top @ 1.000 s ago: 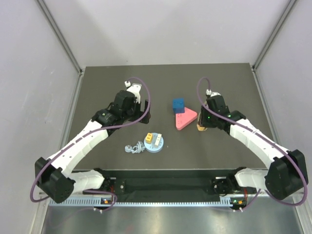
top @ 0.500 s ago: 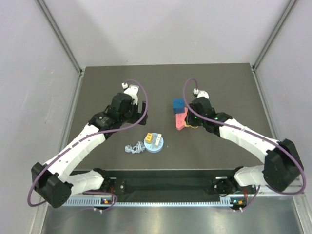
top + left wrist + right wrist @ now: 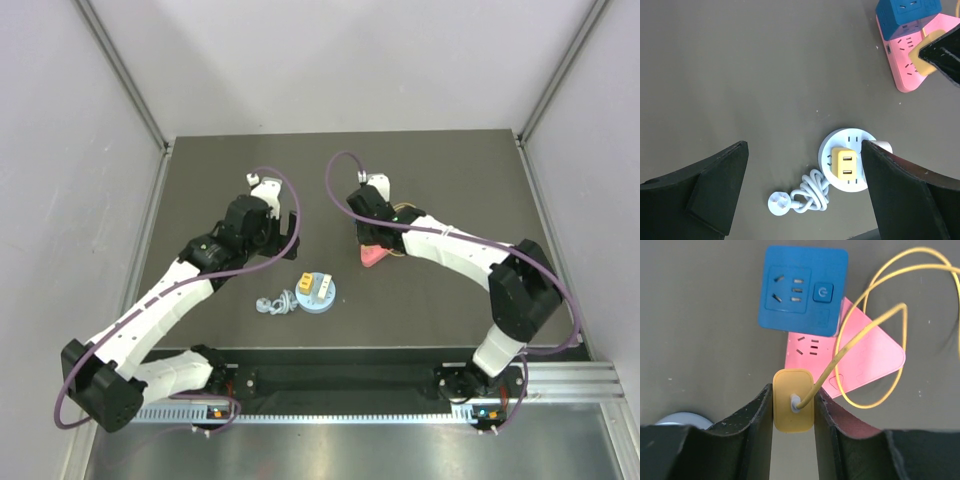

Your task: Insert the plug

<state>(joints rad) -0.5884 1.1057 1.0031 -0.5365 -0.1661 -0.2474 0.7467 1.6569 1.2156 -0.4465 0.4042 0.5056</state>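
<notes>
Plug (image 3: 793,407) prongs hidden; rt fingers (image 3: 754,424) cover pink socket (image 3: 867,360) corner.

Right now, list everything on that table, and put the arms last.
cube socket: one, blue, far side, against the pink strip
triangular power strip: one, pink, right of centre
plug with cable: one, yellow, held over the pink strip's edge
round socket: one, white, near centre
adapter: one, yellow, seated on the round socket
coiled cord with plug: one, white, left of the round socket
table: one, dark grey
left gripper: open, empty
right gripper: shut on the yellow plug
</notes>
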